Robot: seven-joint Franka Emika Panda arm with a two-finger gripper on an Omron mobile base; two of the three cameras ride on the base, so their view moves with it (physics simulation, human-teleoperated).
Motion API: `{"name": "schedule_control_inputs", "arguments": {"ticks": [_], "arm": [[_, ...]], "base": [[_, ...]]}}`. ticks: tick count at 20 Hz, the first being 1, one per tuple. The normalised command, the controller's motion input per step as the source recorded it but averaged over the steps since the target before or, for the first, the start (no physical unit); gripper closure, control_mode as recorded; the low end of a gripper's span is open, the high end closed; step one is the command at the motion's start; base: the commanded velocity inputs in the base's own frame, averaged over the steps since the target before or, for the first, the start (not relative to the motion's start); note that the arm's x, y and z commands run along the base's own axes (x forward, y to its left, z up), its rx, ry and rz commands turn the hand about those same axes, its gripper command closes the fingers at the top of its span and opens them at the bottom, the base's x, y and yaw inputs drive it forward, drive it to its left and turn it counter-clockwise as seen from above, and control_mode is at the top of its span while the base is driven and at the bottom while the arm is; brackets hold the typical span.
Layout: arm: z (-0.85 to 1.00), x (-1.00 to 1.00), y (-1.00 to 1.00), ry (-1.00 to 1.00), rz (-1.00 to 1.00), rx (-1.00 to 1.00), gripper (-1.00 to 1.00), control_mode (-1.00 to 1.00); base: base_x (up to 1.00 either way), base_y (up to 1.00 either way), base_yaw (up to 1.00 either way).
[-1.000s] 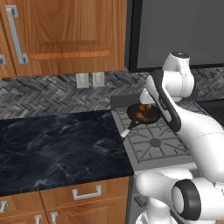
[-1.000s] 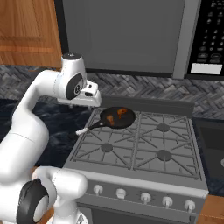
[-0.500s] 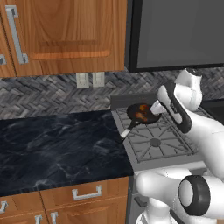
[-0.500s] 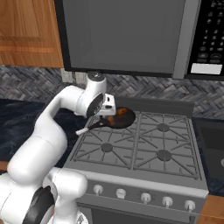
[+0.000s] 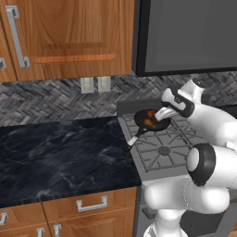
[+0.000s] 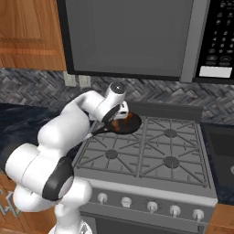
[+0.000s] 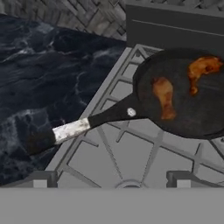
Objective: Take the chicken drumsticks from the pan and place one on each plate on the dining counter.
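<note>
Standing across the right of both base views is the grey stove (image 6: 151, 155), with a black marbled counter (image 5: 60, 157) running off to its left under the herringbone wall. On the stove's rear left burner sits the black pan (image 7: 183, 94), its long handle with the silvery band pointing out over the stove edge toward that counter. Both drumsticks are in the pan and apart from each other: one drumstick (image 7: 164, 96) lies near the handle side with its thin bone end pointing toward the front rim, and the second drumstick (image 7: 200, 70) curls closer to the far rim. Hovering well above the stove, short of the pan, is the gripper (image 5: 162, 113), with its jaws spread wide and nothing between them.

The step in hand looks like the reach for the first drumstick, so the task is barely begun. The nearer drumstick seems the easier pick. It would be wise to turn the hand so the fingers straddle the thick end across its width, descend straight, and stop short of the pan floor before closing. A grip on the thin bone end may let the meat swing or slip, and brushing the rim could shove the pan off its burner.
</note>
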Motion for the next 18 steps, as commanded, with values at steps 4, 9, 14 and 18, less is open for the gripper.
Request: {"name": "schedule_control_inputs", "arguments": {"ticks": [4, 9, 14, 18], "arm": [[-0.18, 0.99, 0.00, 0.00, 0.12, 0.08, -1.00, -1.00], [-0.44, 0.88, 0.00, 0.04, 0.07, 0.01, -1.00, -1.00], [-0.71, 0.70, 0.00, 0.16, 0.01, 0.00, -1.00, -1.00], [-0.63, 0.54, 0.00, 0.13, 0.00, 0.00, -1.00, -1.00]], "base": [[0.00, 0.00, 0.00], [0.00, 0.00, 0.00], [0.00, 0.00, 0.00], [0.00, 0.00, 0.00]]}}
